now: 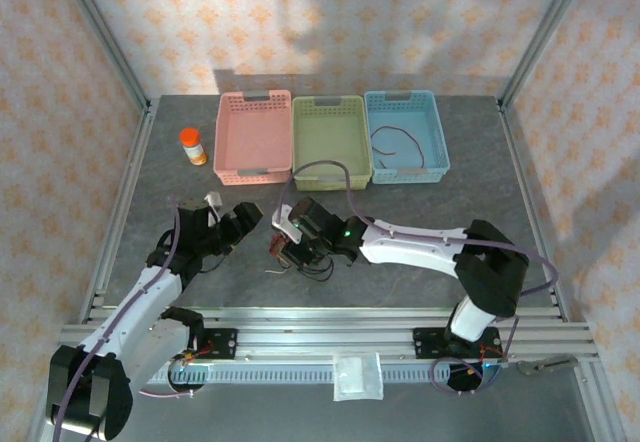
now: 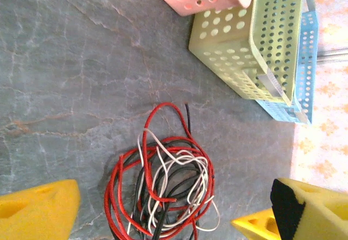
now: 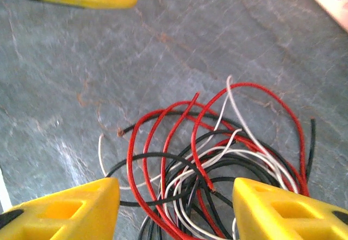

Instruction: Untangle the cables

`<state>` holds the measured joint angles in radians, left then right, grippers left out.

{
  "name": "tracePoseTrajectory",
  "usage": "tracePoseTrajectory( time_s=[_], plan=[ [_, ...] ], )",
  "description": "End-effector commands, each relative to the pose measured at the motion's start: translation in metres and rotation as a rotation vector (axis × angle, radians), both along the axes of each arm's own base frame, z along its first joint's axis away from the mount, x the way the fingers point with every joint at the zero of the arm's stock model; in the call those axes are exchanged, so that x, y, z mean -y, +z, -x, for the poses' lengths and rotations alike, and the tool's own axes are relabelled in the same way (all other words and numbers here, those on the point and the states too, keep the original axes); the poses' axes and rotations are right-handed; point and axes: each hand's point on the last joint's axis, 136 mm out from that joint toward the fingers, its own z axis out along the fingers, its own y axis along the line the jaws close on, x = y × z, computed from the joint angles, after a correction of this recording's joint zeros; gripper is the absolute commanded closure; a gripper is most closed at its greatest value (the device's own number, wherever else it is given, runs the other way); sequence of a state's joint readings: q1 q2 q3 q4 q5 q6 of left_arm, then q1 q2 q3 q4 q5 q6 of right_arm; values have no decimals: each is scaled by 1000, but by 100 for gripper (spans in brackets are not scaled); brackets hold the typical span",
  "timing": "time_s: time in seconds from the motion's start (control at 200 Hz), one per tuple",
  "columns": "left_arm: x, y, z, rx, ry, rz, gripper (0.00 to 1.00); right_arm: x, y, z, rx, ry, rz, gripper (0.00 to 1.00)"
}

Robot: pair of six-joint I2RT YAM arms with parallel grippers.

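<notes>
Located the cables (image 3: 212, 164) as one red, black and white tangle on the worktop (image 1: 480, 202), just in front of the green basket (image 1: 331, 175) on the side toward the arm bases, near its front wall but not touching it. Noted a single dark cable (image 1: 398, 142) in the blue basket (image 1: 408, 174) immediately right of the green basket. Found the right tool (image 3: 175, 191) poised over the tangle in front of the green basket, jaws apart, straddling several loops and clamped on nothing. Found the left tool (image 2: 168, 204) in front and to the left of the green basket, jaws spread wide, empty, aimed at the same tangle. Judged the chief hazard to be a grab on more than one strand: given red, black and white loops crossing between the right tool's fingers, judged closure here likely to pinch two or three together and lift the whole knot as a lump. Judged a second hazard in pulling without a counter-hold: tightening of the crossings instead of loosening, or dragging of the bundle toward the green basket. Rated the wires as thin, springy and light, hence prone to slipping from a shallow pinch. Flagged the closeness of both tools over one small tangle as a collision risk. Advised selecting an outlying red loop before any closure.
</notes>
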<state>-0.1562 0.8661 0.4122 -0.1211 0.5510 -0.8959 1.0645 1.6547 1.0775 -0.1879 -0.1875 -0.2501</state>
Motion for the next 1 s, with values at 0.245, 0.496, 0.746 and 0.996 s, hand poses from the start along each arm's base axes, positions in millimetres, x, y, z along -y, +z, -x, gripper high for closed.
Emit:
tracePoseTrajectory(
  time_s=[0.245,0.496,0.746,0.996],
  plan=[
    [1,-4,14,33,16,102,8,-2,-20,8,22,145,111,47],
    [-5,-13,16,8,42,115,9,-13,-26,7,0,159,104,50],
    [-15,-24,22,-21,57,112,9,-12,-37,0,28,148,139,55],
    [-19,-30,22,-18,57,92,9,-10,-45,-2,38,137,147,68]
  ],
)
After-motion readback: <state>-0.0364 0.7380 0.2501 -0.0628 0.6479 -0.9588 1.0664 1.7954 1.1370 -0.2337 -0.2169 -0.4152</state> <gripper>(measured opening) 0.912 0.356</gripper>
